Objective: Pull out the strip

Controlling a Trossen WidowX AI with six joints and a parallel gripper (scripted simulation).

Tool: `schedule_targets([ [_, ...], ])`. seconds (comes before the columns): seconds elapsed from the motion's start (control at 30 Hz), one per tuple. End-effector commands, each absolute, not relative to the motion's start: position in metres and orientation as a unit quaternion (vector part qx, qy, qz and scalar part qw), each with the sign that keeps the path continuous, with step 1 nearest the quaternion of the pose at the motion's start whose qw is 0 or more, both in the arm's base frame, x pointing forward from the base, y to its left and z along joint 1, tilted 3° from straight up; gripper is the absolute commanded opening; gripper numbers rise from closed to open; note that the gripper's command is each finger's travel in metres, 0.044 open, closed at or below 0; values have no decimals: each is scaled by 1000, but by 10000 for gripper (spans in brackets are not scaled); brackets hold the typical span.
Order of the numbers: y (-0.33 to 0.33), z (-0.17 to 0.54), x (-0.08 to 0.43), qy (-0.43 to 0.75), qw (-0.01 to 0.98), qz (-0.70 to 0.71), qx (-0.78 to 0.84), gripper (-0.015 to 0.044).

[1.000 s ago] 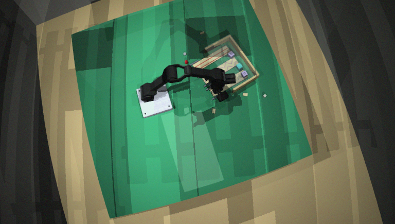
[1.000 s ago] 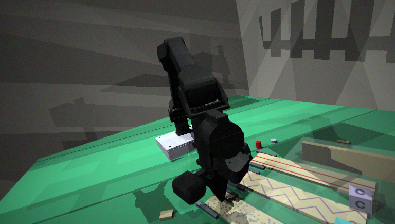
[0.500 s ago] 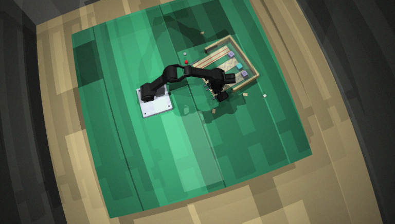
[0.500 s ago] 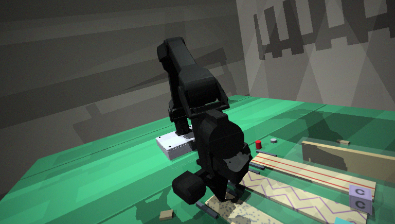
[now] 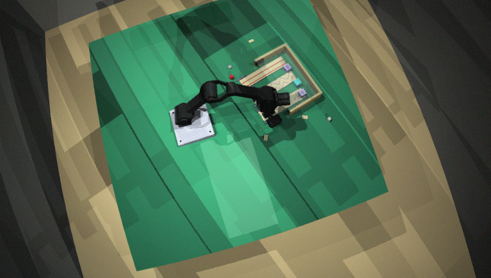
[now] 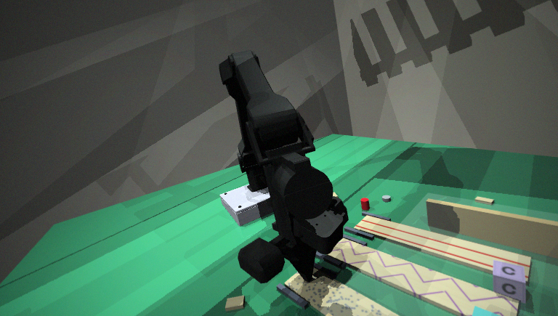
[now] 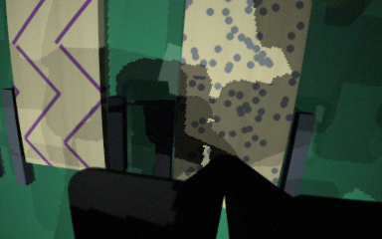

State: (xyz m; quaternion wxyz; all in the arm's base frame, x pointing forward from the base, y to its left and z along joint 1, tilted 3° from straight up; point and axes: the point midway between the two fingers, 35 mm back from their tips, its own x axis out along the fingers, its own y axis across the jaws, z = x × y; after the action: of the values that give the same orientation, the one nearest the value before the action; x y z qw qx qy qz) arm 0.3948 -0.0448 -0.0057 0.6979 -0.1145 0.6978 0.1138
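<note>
- The robot has one black arm (image 5: 217, 92). It starts at a low block and goes up to a bent elbow.
- From the elbow, the arm stretches out flat and far from its base.
- At the far end the wrist (image 6: 306, 191) bends and points down.
- A round black part sticks out at the side of the wrist.
- The gripper (image 6: 307, 276) points almost straight down, with its tip very low.
- Its two fingers are pressed tight together, with nothing between them.
- In the wrist view the fingers look like one dark wedge with only a thin slit in the middle.
</note>
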Motion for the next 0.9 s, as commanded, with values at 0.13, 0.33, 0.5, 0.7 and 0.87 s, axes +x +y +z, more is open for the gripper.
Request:
schedule_targets([
  [0.13, -51, -10, 376, 705, 690, 113, -115, 0],
  [0.33, -54, -10, 367, 706, 690, 113, -115, 0],
  [0.5, -57, -11, 360, 706, 690, 113, -115, 0],
  [0.7, -60, -11, 351, 706, 690, 113, -115, 0],
  [0.87, -63, -11, 345, 706, 689, 113, -115, 0],
])
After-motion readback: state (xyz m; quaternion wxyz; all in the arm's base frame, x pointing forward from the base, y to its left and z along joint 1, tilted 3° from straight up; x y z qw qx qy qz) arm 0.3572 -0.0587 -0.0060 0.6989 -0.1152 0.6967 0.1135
